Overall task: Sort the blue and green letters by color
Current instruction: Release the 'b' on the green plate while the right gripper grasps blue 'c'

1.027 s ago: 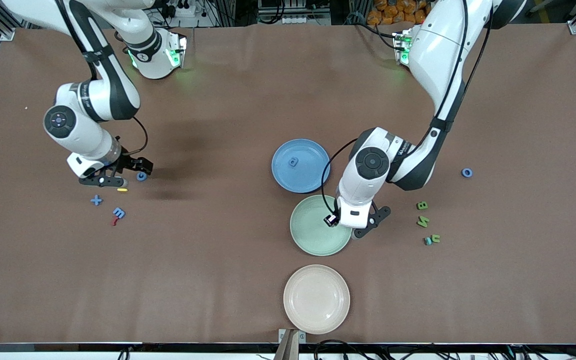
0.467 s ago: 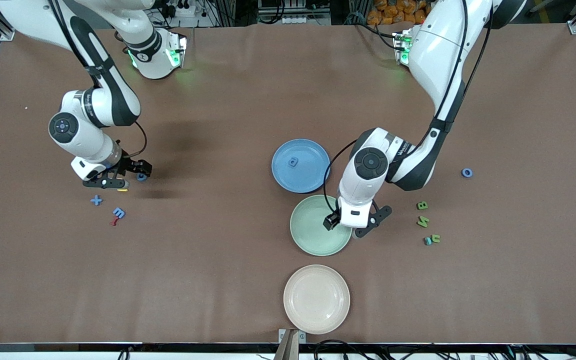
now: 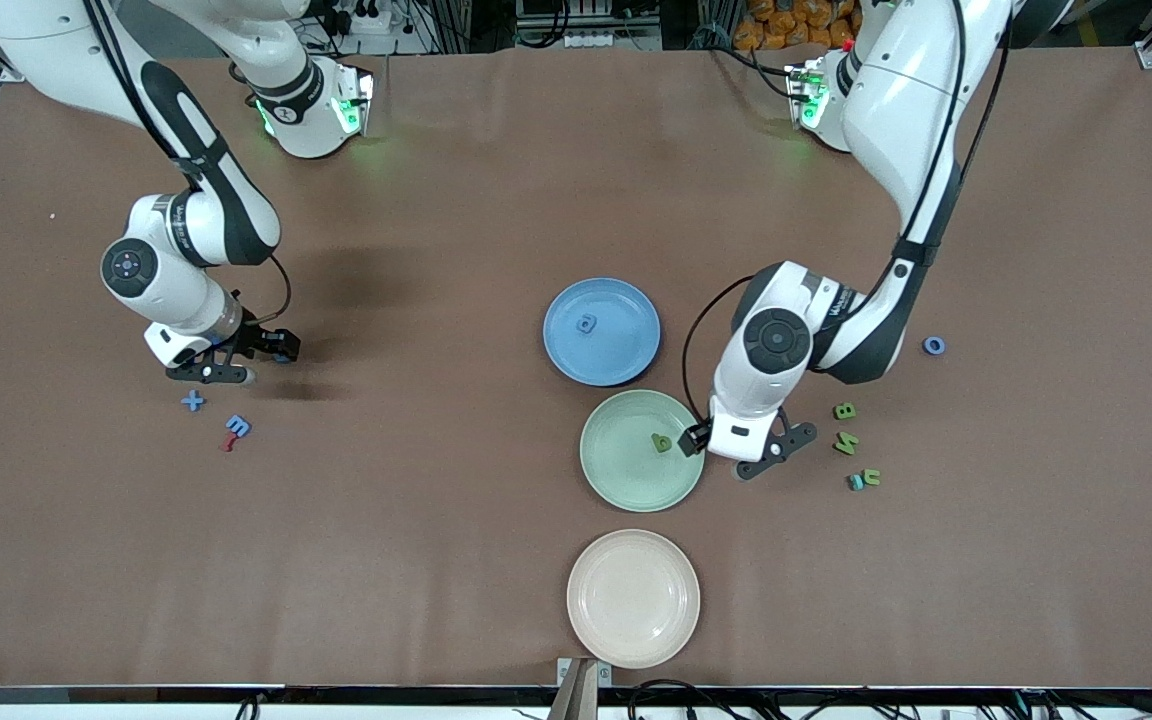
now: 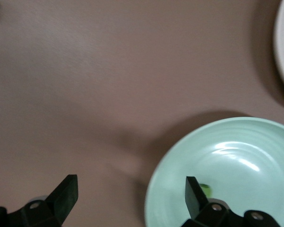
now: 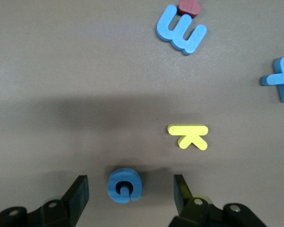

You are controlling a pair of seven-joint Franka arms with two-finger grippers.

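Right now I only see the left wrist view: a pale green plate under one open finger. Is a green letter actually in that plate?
Observer: Yes. A small leaf-green letter lies flat in the pale green plate, near the rim by the open left gripper.
Operator: Any green ones left on the table?
Observer: Three more green letters lie on the brown table, between the plate and the left arm's end.
Operator: And the right arm?
Observer: The right gripper is low at the right arm's end of the table. Its open fingers straddle a round blue letter without touching it.
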